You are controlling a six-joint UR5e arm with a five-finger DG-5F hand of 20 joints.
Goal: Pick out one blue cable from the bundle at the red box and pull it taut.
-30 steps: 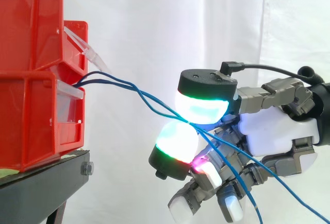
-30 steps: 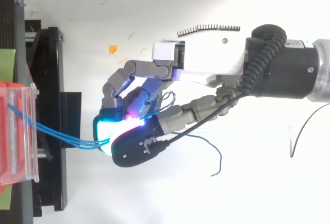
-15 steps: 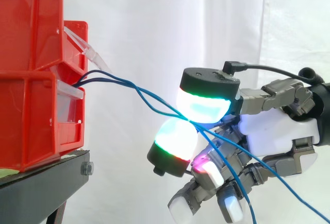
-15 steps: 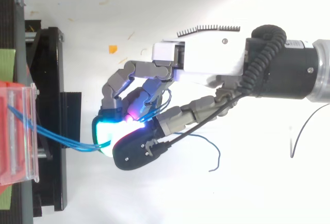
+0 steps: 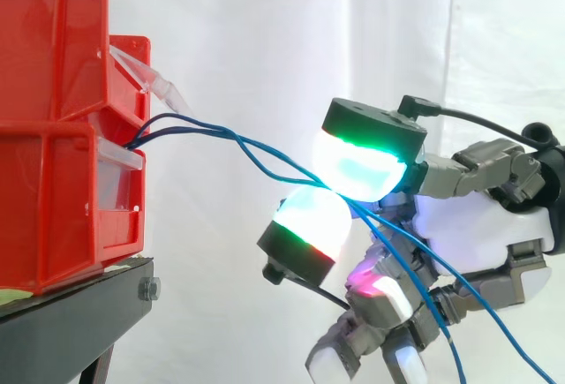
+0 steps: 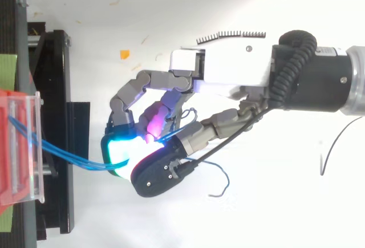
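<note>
Thin blue cables [image 5: 238, 147] leave the front of the red box [image 5: 62, 128] and sag to the right in the side view. My hand [image 5: 477, 225] is to the right of the box, with its thumb pad [image 5: 362, 163] and a fingertip [image 5: 305, 225] pinched together on the blue cables. The other fingers curl below. Past the pinch the cables trail down toward the lower right. From above, the cables [image 6: 63, 154] run from the box's clear front panel [image 6: 25, 145] to the hand [image 6: 222, 77], still with some slack.
The red bins stand stacked on a black stand [image 5: 71, 331] at the left. A white curtain [image 5: 265, 31] hangs behind. In the top view a loose dark wire [image 6: 336, 142] lies at the right and an orange scrap [image 6: 124, 54] lies on the white floor.
The hand has shifted slightly right and tilted, carrying the pinched cables with it. The loose cable end below the hand has swung.
</note>
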